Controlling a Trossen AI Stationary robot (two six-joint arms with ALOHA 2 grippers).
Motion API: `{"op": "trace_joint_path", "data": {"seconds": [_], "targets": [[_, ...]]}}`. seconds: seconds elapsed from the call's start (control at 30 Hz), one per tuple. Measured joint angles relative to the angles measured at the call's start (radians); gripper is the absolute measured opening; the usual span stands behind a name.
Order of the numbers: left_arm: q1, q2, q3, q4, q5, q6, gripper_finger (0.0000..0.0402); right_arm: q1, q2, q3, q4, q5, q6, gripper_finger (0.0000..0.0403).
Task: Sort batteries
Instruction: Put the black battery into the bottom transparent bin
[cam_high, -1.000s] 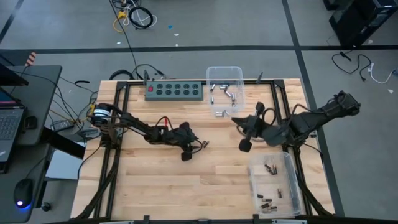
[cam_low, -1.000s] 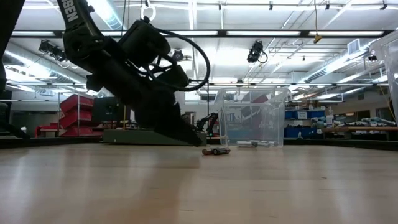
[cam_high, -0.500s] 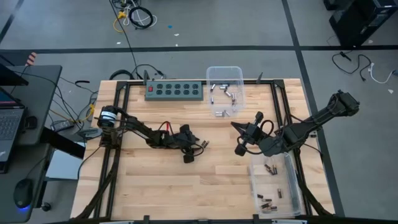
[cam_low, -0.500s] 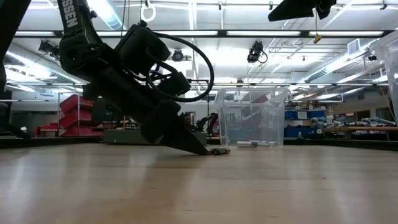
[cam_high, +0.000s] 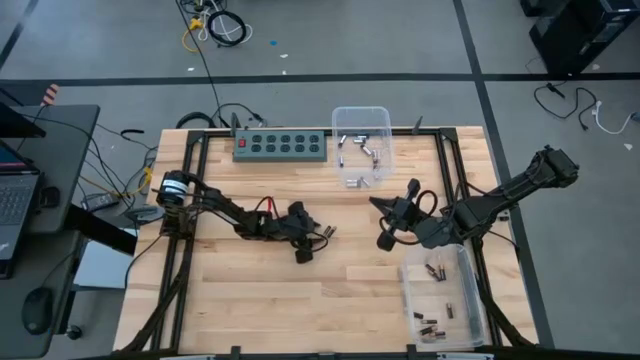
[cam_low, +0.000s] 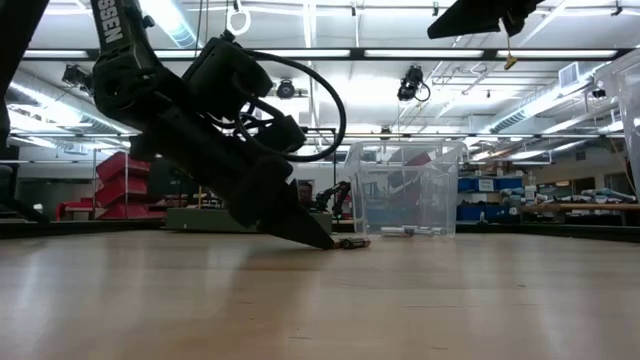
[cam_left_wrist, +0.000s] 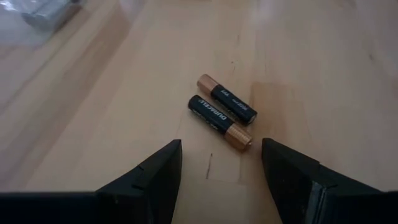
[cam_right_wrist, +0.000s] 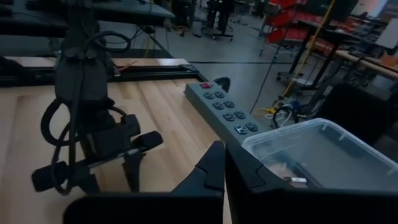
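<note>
the left gripper sits low on the table with jaws spread wide, two black-and-copper batteries lying side by side just ahead of its fingertips. further right, the right gripper hangs above the table beside the clear bin, jaws closed, empty.

Pale smooth wooden table, clear glossy plastic bins — batteries with black-and-copper sheen, matt dark gripper fingers
</note>
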Motion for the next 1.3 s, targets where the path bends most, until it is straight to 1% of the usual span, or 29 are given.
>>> {"op": "trace_joint_path", "data": {"seconds": [0.27,0.33,0.6,0.77,0.83,0.97,1.1,1.2,1.3], "targets": [[0.0,0.0,0.0,-0.013,-0.079,0.007,0.0218,0.003,0.002,0.0,-0.011,-0.015,0.0,0.0002],[0.0,0.0,0.001,-0.018,-0.085,0.01,0.0218,0.003,0.002,0.0,-0.01,-0.015,0.0,0.0001],[0.001,0.001,-0.002,0.02,0.013,0.046,0.0218,0.0,0.002,-0.014,-0.006,-0.015,0.001,0.0001],[0.001,0.009,-0.002,0.067,0.022,0.057,0.0218,-0.019,0.002,-0.059,0.022,-0.015,0.022,0.0002],[0.004,0.024,-0.001,0.096,0.004,0.057,0.0218,-0.027,0.002,-0.076,0.035,-0.015,0.034,0.0001],[0.004,0.055,-0.001,0.111,-0.065,0.056,0.0214,-0.029,0.002,-0.101,0.084,-0.015,0.034,0.0001],[0.002,0.07,0.001,0.121,-0.073,0.054,0.0184,-0.029,0.002,-0.105,0.091,-0.015,0.023,0.0001],[0.002,0.07,0.002,0.115,-0.073,0.053,0.014,-0.03,0.002,-0.105,0.098,-0.015,0.001,0.0],[0.002,0.071,0.003,0.106,-0.074,0.056,0.0087,-0.035,0.002,-0.105,0.117,-0.015,-0.017,0.0001]]}}
